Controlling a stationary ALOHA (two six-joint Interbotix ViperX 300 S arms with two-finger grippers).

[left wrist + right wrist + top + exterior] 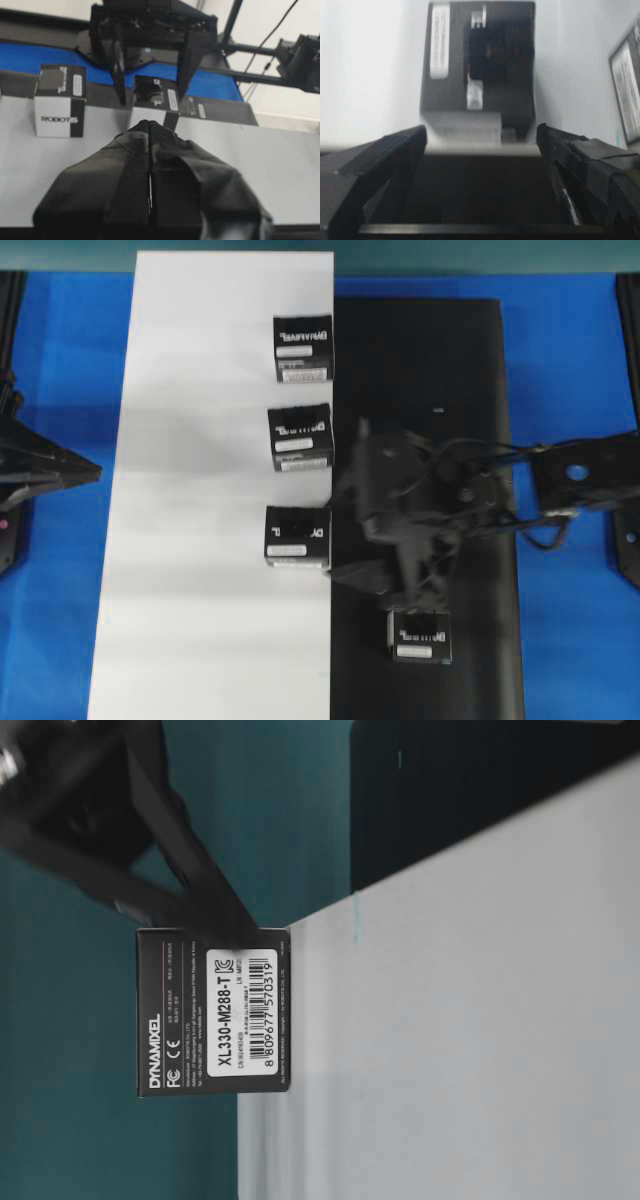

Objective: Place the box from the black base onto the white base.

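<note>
You see three boxes along the right edge of the white base (200, 490), down the middle of the overhead frame, and one box (419, 635) alone on the black base (470, 360) at lower centre-right; that last one is the one you have yet to move. Your right gripper (345, 530) sits at centre frame, just right of the third box (297, 535) on the white sheet, and its jaws stand spread wide with nothing between them; in the right wrist view that box (477, 70) lies just beyond the fingertips, apart from both pads. Your left gripper (150, 170) is clenched with its fingers pressed together, holding nothing, parked at the left edge of the overhead frame well away from the work. Judging by its look, the box is a small printed carton: likely light, stiff enough to take a firm pinch, though its smooth faces may slip if you squeeze near an edge, and a hard squeeze could dent thin card. You would do best to straddle it across two opposite side faces, pads low and centred, jaws square to the sides so it does not twist. Set it flat on the white base below the third box, clear of its neighbours.
</note>
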